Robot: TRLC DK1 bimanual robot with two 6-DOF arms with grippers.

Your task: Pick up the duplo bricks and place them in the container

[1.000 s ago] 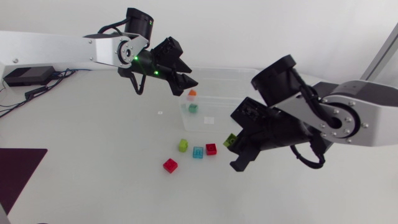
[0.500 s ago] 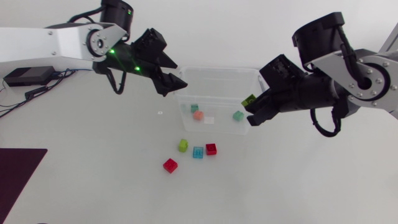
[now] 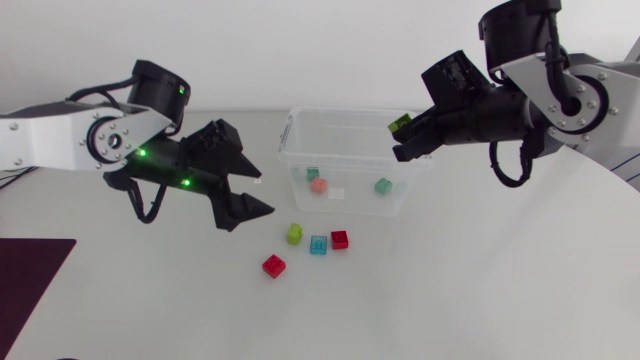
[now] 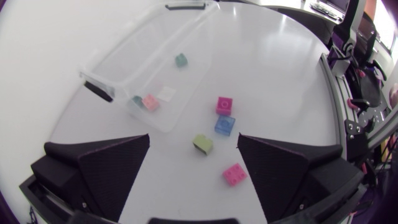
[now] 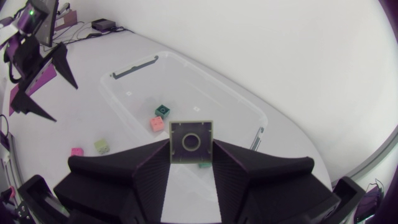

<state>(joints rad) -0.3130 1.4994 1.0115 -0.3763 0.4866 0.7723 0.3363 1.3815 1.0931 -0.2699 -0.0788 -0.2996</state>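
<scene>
Over container (image 3: 350, 110) rim at 3 o'clock: right pincer (image 3: 398, 142) clamped on green brick (image 3: 401, 125) | left pincer (image 3: 265, 193) wide open, empty

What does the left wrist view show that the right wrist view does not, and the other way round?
Only the left wrist view: the blue brick and the red brick beside it, on the table. Only the right wrist view: the right gripper shut on an olive-green brick. Both: the clear container, the salmon brick inside it and the lime brick on the table.
</scene>
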